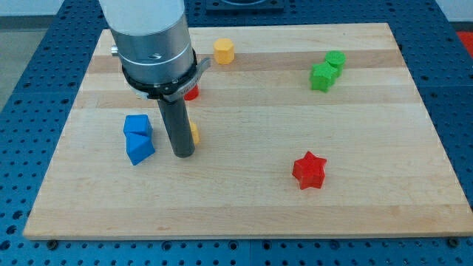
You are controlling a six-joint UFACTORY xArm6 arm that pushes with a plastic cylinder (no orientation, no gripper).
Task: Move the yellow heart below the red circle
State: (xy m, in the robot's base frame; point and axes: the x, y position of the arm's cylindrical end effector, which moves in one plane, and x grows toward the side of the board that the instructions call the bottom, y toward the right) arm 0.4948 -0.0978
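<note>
You see my tip resting on the wooden board, holding nothing, touching the yellow heart block, which peeks out on the view's right. The red circle block sits just above, mostly hidden by the arm.

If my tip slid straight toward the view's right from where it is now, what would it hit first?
My tip would almost at once meet the yellow block, mostly hidden behind the rod, apparently touching it. The red star lies lower, probably off that line.
</note>
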